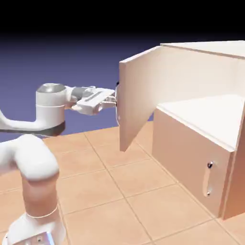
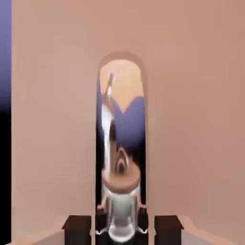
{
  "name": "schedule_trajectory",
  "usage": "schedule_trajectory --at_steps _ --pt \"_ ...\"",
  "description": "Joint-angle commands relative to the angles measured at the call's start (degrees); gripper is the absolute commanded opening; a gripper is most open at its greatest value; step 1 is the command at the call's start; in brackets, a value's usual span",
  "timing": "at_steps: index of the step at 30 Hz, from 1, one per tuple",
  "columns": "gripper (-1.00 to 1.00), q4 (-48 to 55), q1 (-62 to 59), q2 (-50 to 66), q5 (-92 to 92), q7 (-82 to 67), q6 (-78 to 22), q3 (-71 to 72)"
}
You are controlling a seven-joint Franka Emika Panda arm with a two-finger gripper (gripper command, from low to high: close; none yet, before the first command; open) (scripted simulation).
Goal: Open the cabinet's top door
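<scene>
The tan cabinet [image 1: 201, 67] stands at the right of the exterior view. Its top door [image 1: 141, 91] is swung well out from the cabinet's front, leaving the pale inside open to view. My gripper [image 1: 115, 99] is closed on the handle on the door's outer face at its free edge, where it is partly hidden behind the panel. In the hand view the top door [image 2: 191, 119] fills the picture. Its curved silver handle [image 2: 122, 143] runs up the middle, mirror-like. My gripper [image 2: 122, 230] is shut on the handle's lower end, one dark fingertip [image 2: 78, 228] on each side.
Below the opening sits the shorter lower door [image 1: 191, 162], closed, with a small silver handle [image 1: 208, 179]. The tiled floor [image 1: 119, 191] stretches in front of the cabinet. My white arm [image 1: 36, 167] rises at the lower left.
</scene>
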Motion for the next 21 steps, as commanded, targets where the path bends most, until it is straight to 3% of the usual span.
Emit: schedule_trajectory --at_steps 1,9,21 --pt "-1.0 0.8 0.7 0.5 2.2 -0.2 -2.1 2.1" --pt "-1.0 11.3 -0.2 7.4 18.5 0.0 -19.4 18.7" --pt "-1.0 36.0 -18.4 15.4 32.9 0.3 -41.6 39.7"
